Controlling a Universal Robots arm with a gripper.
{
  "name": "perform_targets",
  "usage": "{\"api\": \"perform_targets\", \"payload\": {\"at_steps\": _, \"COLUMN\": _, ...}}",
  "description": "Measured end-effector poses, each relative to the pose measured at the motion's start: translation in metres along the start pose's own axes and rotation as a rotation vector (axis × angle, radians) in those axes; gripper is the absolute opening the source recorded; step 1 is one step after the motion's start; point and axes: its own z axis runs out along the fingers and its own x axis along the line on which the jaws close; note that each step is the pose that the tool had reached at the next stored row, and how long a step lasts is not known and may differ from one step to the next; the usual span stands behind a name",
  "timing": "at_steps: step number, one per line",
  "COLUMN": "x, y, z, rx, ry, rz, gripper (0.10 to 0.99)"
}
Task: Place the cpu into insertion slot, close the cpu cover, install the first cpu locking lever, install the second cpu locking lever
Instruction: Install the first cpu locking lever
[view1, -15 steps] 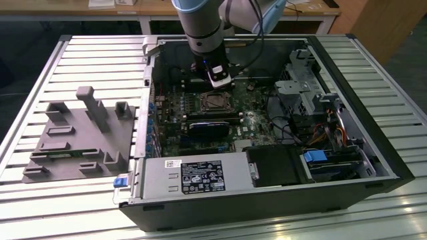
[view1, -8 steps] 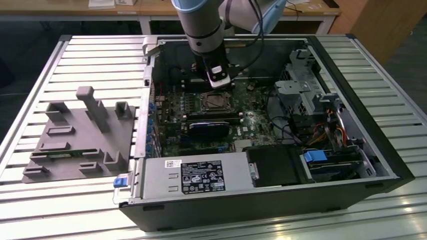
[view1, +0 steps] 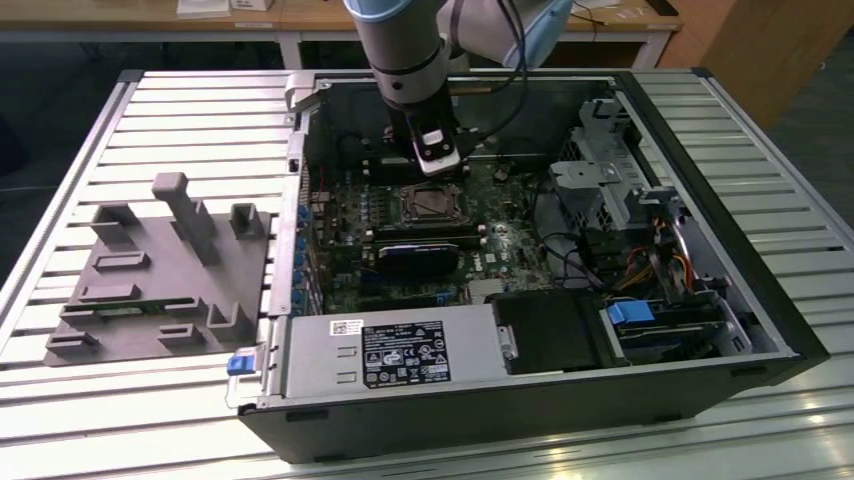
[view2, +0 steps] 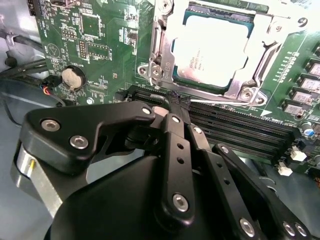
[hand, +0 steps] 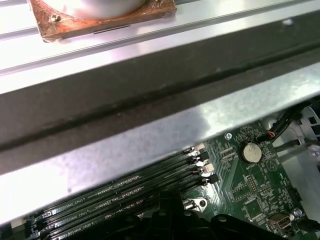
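bright, even overhead light in the exterior view; white glare streaks lie on the slatted table; the inside of the computer case sits in shade; in the second wrist view reflection washes out the cpu top; in the first wrist view a metal rail gleams beside a dark band

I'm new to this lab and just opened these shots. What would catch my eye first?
First, the robot arm reaching down into the open computer case in the middle of the exterior view. In the second wrist view the bright cpu sits framed by the silver cpu cover on the green board, with the black gripper, fingers shut, close by the memory slots.
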Motion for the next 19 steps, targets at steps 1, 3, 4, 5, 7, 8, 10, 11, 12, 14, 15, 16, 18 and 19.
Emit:
{"api": "perform_targets", "payload": {"at_steps": 1, "x": 0.0000, "y": 0.0001, "z": 0.0000, "rx": 0.003, "ry": -0.0014, "rz": 0.000, "gripper": 0.102}}
{"api": "perform_targets", "payload": {"at_steps": 3, "x": 0.0004, "y": 0.0008, "z": 0.0002, "rx": 0.007, "ry": -0.0030, "rz": -0.001, "gripper": 0.102}}
{"api": "perform_targets", "payload": {"at_steps": 4, "x": 0.0005, "y": 0.0011, "z": 0.0003, "rx": 0.008, "ry": -0.0034, "rz": -0.001, "gripper": 0.102}}
{"api": "perform_targets", "payload": {"at_steps": 5, "x": 0.0005, "y": 0.0011, "z": 0.0003, "rx": 0.008, "ry": -0.0034, "rz": -0.001, "gripper": 0.102}}
{"api": "perform_targets", "payload": {"at_steps": 7, "x": 0.0005, "y": 0.0011, "z": 0.0003, "rx": 0.008, "ry": -0.0035, "rz": -0.001, "gripper": 0.102}}
{"api": "perform_targets", "payload": {"at_steps": 8, "x": 0.0005, "y": 0.0011, "z": 0.0003, "rx": 0.008, "ry": -0.0035, "rz": -0.001, "gripper": 0.102}}
{"api": "perform_targets", "payload": {"at_steps": 10, "x": 0.0004, "y": 0.0015, "z": 0.0005, "rx": 0.008, "ry": -0.0035, "rz": -0.001, "gripper": 0.102}}
{"api": "perform_targets", "payload": {"at_steps": 11, "x": 0.0003, "y": 0.0018, "z": 0.0006, "rx": 0.008, "ry": -0.0035, "rz": -0.001, "gripper": 0.102}}
{"api": "perform_targets", "payload": {"at_steps": 12, "x": 0.0002, "y": 0.0021, "z": 0.0007, "rx": 0.008, "ry": -0.0035, "rz": -0.001, "gripper": 0.102}}
{"api": "perform_targets", "payload": {"at_steps": 14, "x": -0.0001, "y": 0.0027, "z": 0.0009, "rx": 0.008, "ry": -0.0035, "rz": -0.001, "gripper": 0.102}}
{"api": "perform_targets", "payload": {"at_steps": 15, "x": -0.0002, "y": 0.0030, "z": 0.0010, "rx": 0.008, "ry": -0.0035, "rz": -0.001, "gripper": 0.102}}
{"api": "perform_targets", "payload": {"at_steps": 16, "x": -0.0002, "y": 0.0034, "z": 0.0011, "rx": 0.008, "ry": -0.0036, "rz": -0.001, "gripper": 0.102}}
{"api": "perform_targets", "payload": {"at_steps": 18, "x": 0.0000, "y": 0.0041, "z": 0.0012, "rx": 0.008, "ry": -0.0036, "rz": -0.001, "gripper": 0.102}}
{"api": "perform_targets", "payload": {"at_steps": 19, "x": 0.0001, "y": 0.0043, "z": 0.0013, "rx": 0.008, "ry": -0.0035, "rz": -0.001, "gripper": 0.102}}
